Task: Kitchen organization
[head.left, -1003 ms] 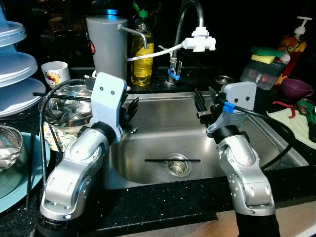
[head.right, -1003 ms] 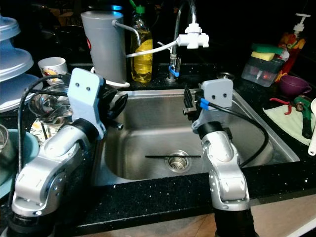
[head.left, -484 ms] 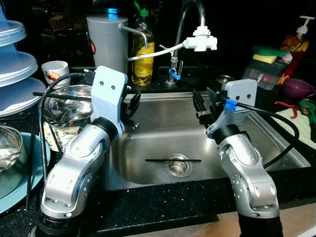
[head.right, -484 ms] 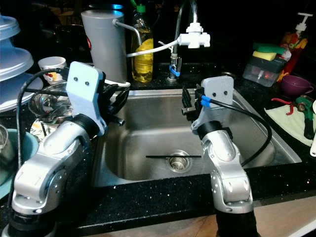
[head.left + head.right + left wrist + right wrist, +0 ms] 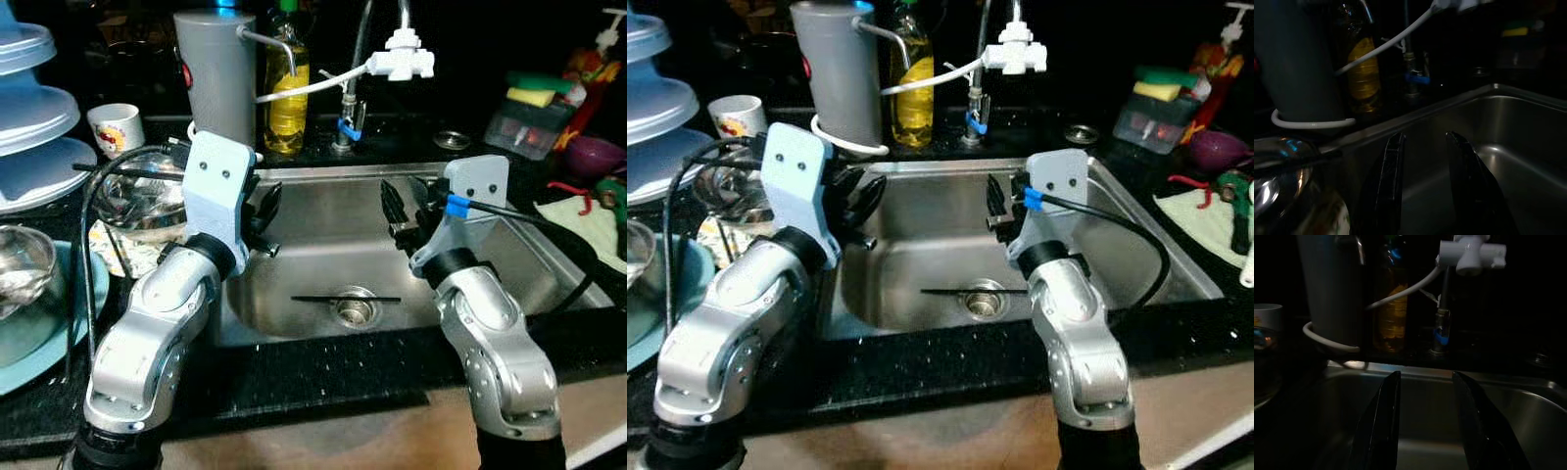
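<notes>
Both arms were held over the steel sink [image 5: 549, 284], which I'll use as the reference. Left pincer [image 5: 1425, 188] hung above the sink's left rim, its two black fingers [image 5: 1392, 181] apart with nothing between them. Right pincer [image 5: 1425, 426] hung over the basin middle, fingers also apart and empty, pointing at the sink's back wall.

Task item: a thin black chopstick [image 5: 345, 298] lay flat on the sink floor, crossing the drain [image 5: 355, 307], below and between the two pincers, touched by neither.

Room to move: the basin floor around the drain was open. Behind the sink's back rim stood a grey cylinder filter [image 5: 214, 73], a yellow dish soap bottle [image 5: 285, 90] and the faucet [image 5: 350, 117] with a white diverter [image 5: 402, 57] and white hose overhanging the basin.

Left of the sink the black tabletop [image 5: 304, 367] was crowded: steel bowl [image 5: 137, 201] with a dark stick across it close to the left arm, mug [image 5: 116, 128], stacked blue lids [image 5: 34, 117] cut off by the frame edge. Right of the sink: sponge holder [image 5: 534, 122], purple bowl [image 5: 593, 155], a cloth [image 5: 588, 225].

Both wrist views were very dark, and the right-side items were blurred.
</notes>
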Robot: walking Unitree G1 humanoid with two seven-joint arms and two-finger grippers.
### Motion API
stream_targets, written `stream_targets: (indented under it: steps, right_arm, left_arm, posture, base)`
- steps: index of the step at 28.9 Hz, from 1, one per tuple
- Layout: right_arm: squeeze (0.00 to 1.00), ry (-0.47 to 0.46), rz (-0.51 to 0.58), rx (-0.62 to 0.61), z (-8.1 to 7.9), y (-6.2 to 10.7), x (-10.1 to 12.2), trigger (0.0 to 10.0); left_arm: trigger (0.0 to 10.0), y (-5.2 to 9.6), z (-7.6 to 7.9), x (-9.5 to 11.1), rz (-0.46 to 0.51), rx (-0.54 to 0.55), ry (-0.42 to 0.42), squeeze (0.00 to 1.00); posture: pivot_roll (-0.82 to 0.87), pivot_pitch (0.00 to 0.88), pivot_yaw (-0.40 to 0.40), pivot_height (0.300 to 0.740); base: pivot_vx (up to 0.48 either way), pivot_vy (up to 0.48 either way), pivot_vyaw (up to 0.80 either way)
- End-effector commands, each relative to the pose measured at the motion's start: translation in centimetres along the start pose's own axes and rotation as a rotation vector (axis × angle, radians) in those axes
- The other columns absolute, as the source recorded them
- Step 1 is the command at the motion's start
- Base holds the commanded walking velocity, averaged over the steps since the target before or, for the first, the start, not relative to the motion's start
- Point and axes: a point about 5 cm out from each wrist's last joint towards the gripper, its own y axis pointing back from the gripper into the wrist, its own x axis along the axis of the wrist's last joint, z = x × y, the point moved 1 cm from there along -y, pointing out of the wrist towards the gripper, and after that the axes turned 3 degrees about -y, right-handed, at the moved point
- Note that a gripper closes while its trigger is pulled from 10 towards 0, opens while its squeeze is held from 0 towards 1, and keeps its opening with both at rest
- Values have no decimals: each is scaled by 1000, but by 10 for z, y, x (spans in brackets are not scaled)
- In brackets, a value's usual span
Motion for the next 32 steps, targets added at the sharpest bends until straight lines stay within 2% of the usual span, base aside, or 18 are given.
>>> stream_targets:
  steps: [1,19,32]
  right_arm:
    - [0,3,-9,2,0,3,-1,10000]
    - [0,5,-29,4,-1,3,-1,10000]
    - [0,2,-44,11,-2,3,-2,10000]
  left_arm:
    - [10000,2,2,0,5,-12,8,0]
    - [10000,3,-2,-1,2,3,-2,0]
    - [10000,6,-6,-9,-54,37,-4,0]
  posture:
    - [-50,88,-51,740]
    - [-54,97,-61,740]
    - [-54,101,-71,740]
  base:
    - [-349,0,0]
    - [-319,0,0]
    - [0,0,0]
